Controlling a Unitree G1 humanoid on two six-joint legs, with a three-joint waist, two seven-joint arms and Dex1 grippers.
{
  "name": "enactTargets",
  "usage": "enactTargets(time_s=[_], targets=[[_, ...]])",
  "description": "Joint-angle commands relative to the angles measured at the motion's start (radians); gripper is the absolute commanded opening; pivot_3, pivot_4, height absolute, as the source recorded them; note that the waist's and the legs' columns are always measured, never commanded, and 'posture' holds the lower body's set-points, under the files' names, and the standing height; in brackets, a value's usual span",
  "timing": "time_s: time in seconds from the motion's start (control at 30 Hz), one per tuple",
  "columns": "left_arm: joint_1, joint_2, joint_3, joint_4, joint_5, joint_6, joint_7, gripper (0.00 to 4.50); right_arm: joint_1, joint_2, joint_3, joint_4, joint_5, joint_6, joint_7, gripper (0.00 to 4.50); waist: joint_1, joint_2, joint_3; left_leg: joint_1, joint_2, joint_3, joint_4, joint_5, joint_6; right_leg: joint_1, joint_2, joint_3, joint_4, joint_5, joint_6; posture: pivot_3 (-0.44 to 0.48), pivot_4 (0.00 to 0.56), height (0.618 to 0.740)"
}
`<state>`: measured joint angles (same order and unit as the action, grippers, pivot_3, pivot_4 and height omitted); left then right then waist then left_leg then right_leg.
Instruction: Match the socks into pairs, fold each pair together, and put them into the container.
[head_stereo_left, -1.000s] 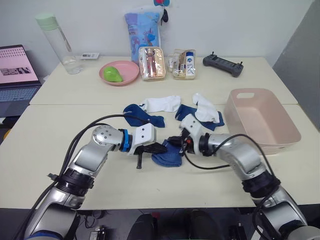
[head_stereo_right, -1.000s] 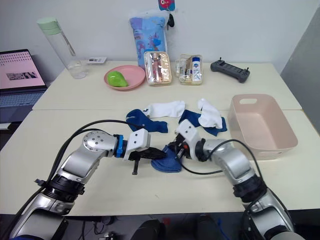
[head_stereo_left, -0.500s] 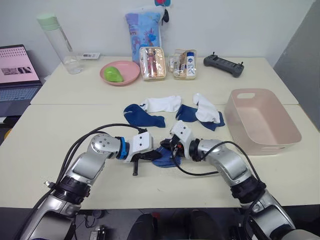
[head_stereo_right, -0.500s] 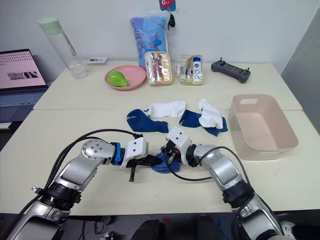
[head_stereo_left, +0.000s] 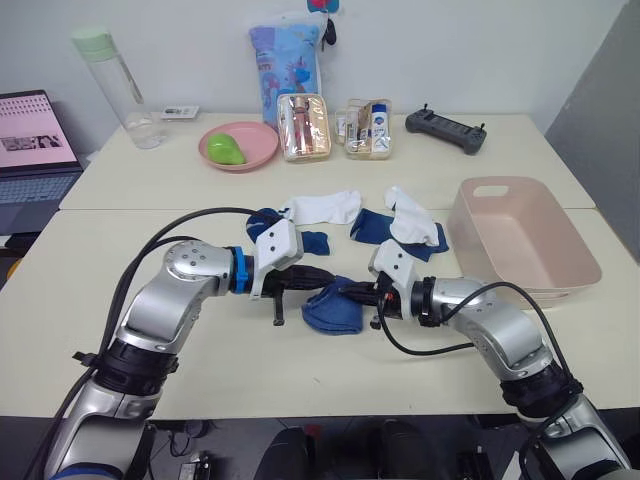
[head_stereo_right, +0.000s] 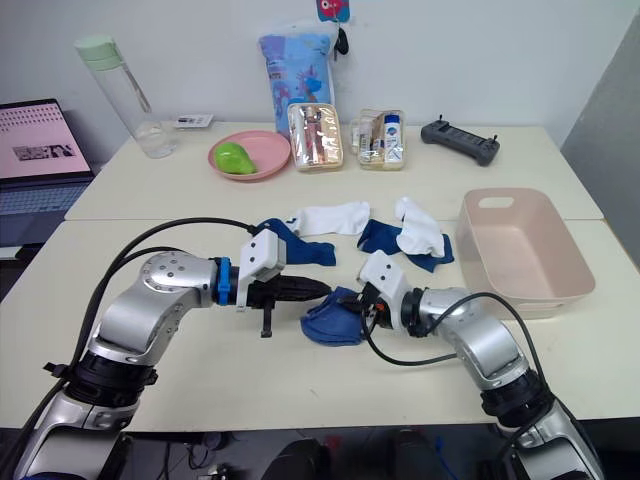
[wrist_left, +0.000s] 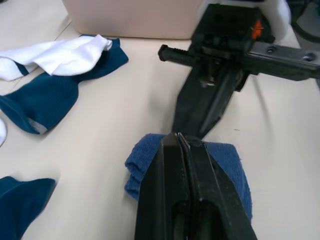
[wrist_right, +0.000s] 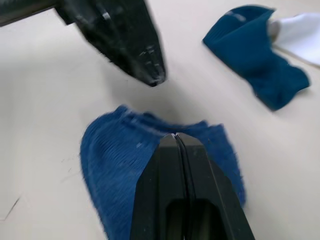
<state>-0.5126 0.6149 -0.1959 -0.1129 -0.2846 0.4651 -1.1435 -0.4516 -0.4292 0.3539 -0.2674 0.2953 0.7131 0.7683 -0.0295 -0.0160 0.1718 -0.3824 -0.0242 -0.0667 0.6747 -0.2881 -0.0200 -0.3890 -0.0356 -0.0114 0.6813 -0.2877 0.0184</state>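
Two pincers, left pincer (head_stereo_left: 322, 277) & right pincer (head_stereo_left: 352, 292) both closed, tips over folded blue sock (head_stereo_left: 332, 311), long axis unclear.

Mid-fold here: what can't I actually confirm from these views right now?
- Folded blue bundle: how many socks it holds; its layers hide that in both eye views.
- Right gripper: fingers closed, but whether they pinch fabric is hidden by the fingers themselves.
- Container: its near inside floor, hidden by the front wall.
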Motion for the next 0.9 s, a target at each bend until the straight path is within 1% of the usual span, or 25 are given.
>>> enactTargets(time_s=[0.03, 0.23, 0.43, 0.53, 0.73, 0.8, 0.9], targets=[[-0.003, -0.042, -0.052, 0.064, 0.051, -0.061, 0.031, 0.0, 0.0, -0.008, 0.04, -0.006, -0.01, -0.012, 0.035, 0.03, 0.0, 0.0, 0.0, 0.0, 0.0, 0.0, 0.0, 0.0, 0.0, 0.0, 0.0, 0.0, 0.0, 0.0, 0.0, 0.0, 0.15, 0.733], [0.02, -0.065, -0.094, 0.128, 0.099, -0.117, 0.041, 0.0, 0.032, -0.036, 0.078, -0.008, -0.025, -0.014, 0.057, 0.03, 0.001, 0.0, 0.0, -0.001, 0.0, 0.0, 0.0, 0.0, 0.0, 0.0, 0.0, 0.0, 0.0, 0.0, 0.0, 0.0, 0.15, 0.733], [0.044, -0.056, -0.077, 0.142, 0.114, -0.156, 0.046, 0.0, 0.089, -0.083, 0.061, -0.076, -0.014, -0.005, 0.071, 0.03, 0.002, 0.0, 0.0, -0.001, 0.0, 0.0, 0.001, 0.0, 0.0, 0.0, 0.0, 0.0, -0.001, 0.0, 0.0, 0.0, 0.15, 0.733], [0.046, -0.054, -0.071, 0.141, 0.109, -0.158, 0.047, 0.0, 0.097, -0.089, 0.054, -0.097, -0.007, 0.001, 0.07, 0.03, 0.002, 0.0, 0.0, 0.0, 0.0, 0.0, 0.0, 0.0, 0.0, 0.0, 0.0, 0.0, -0.001, 0.0, 0.0, 0.0, 0.15, 0.733], [0.0, -0.033, -0.025, 0.059, 0.046, -0.136, 0.01, 0.0, 0.082, -0.081, -0.092, -0.209, 0.1, 0.093, 0.033, 0.03, 0.003, 0.0, 0.0, -0.001, 0.0, 0.0, 0.001, 0.0, 0.0, 0.0, 0.0, 0.0, -0.001, 0.0, 0.0, 0.0, 0.15, 0.733], [-0.006, -0.021, -0.032, 0.02, 0.03, -0.121, -0.016, 0.0, 0.082, -0.089, -0.124, -0.221, 0.117, 0.123, 0.022, 0.03, 0.004, 0.0, 0.0, -0.001, 0.0, -0.001, 0.001, 0.0, 0.0, 0.0, 0.0, 0.0, -0.001, 0.0, 0.0, 0.0, 0.15, 0.733], [0.005, -0.01, -0.056, -0.005, 0.033, -0.116, -0.034, 0.0, 0.086, -0.096, -0.142, -0.218, 0.094, 0.114, -0.01, 0.03, 0.003, 0.0, 0.0, -0.001, 0.0, 0.0, 0.0, 0.0, 0.0, 0.0, -0.001, 0.0, -0.001, 0.0, 0.0, 0.0, 0.15, 0.733]])
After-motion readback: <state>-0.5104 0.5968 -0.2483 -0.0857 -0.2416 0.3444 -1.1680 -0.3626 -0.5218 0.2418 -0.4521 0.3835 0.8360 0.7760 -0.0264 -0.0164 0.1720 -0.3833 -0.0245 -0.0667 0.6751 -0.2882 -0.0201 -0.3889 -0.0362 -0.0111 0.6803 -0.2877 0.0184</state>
